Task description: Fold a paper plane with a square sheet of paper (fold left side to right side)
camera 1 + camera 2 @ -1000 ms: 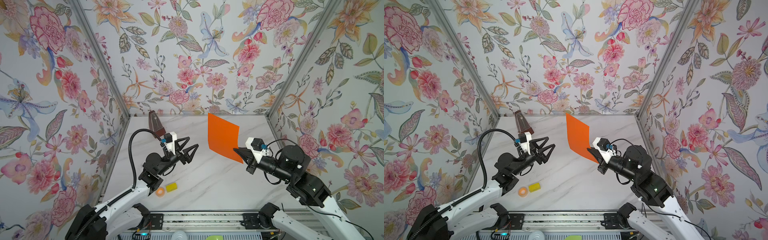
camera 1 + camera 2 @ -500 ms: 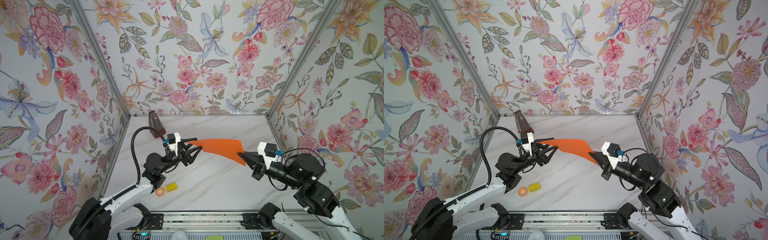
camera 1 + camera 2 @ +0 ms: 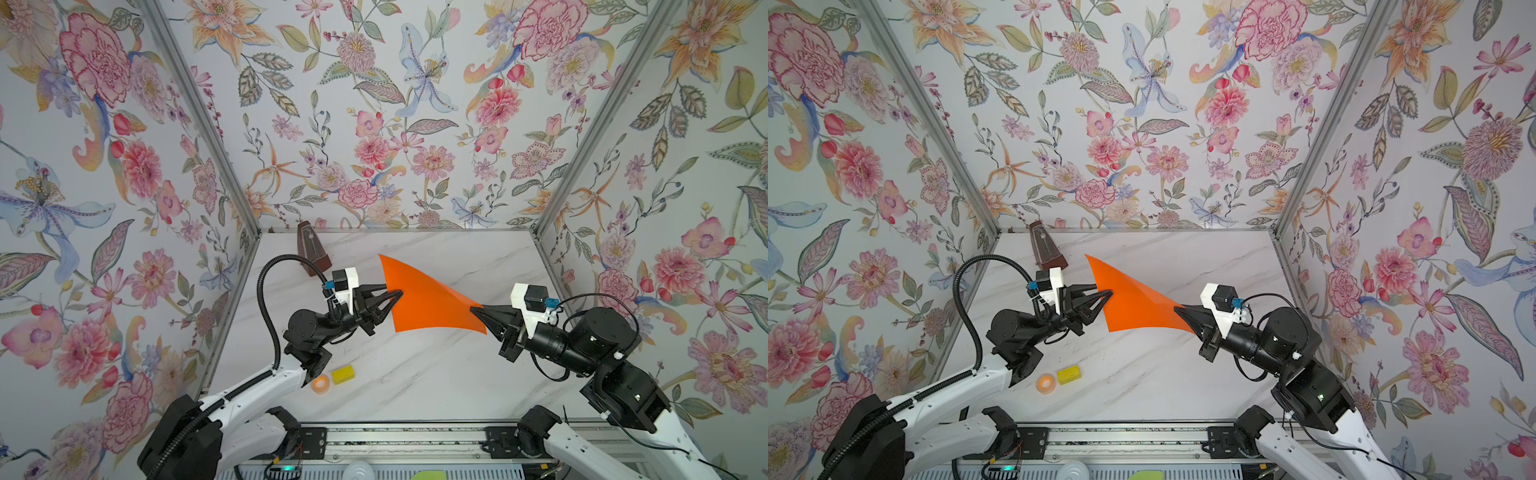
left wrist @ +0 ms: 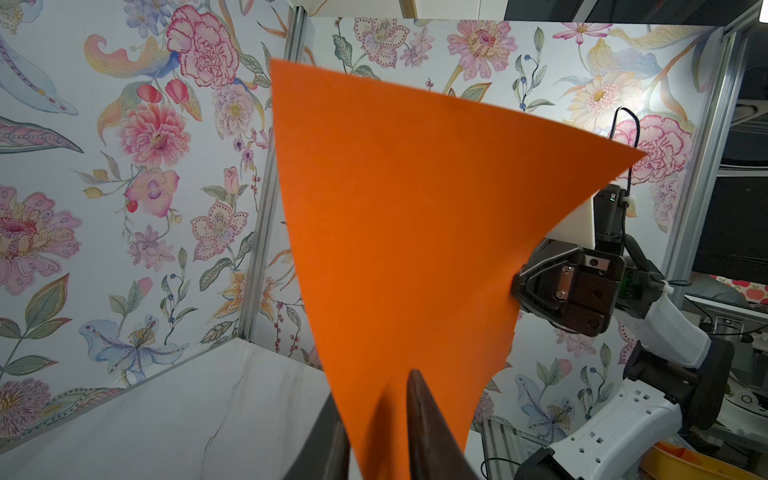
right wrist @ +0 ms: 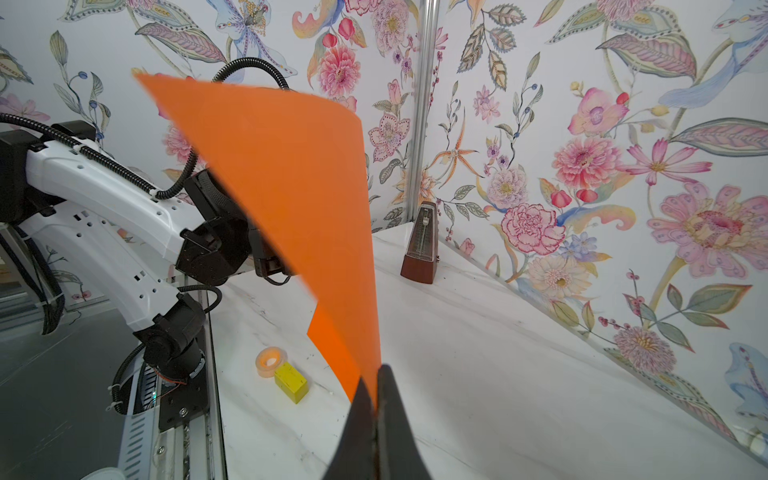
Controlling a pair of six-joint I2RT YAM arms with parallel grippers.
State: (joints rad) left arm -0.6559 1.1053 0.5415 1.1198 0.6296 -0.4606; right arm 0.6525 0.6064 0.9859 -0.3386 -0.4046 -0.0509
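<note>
Aloft, paper (image 3: 424, 303) pinched in right fingers (image 3: 490, 314), opposite edge between left fingers (image 3: 378, 289)

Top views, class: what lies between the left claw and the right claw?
The square sheet of paper, bowed, spans the whole gap from the left claw to the right claw; both top views show it.

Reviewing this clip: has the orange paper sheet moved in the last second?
Yes. The thin bright-orange square sheet of paper swung leftward in both top views: its top corner now sits nearer the brown pyramid-shaped metronome.
</note>
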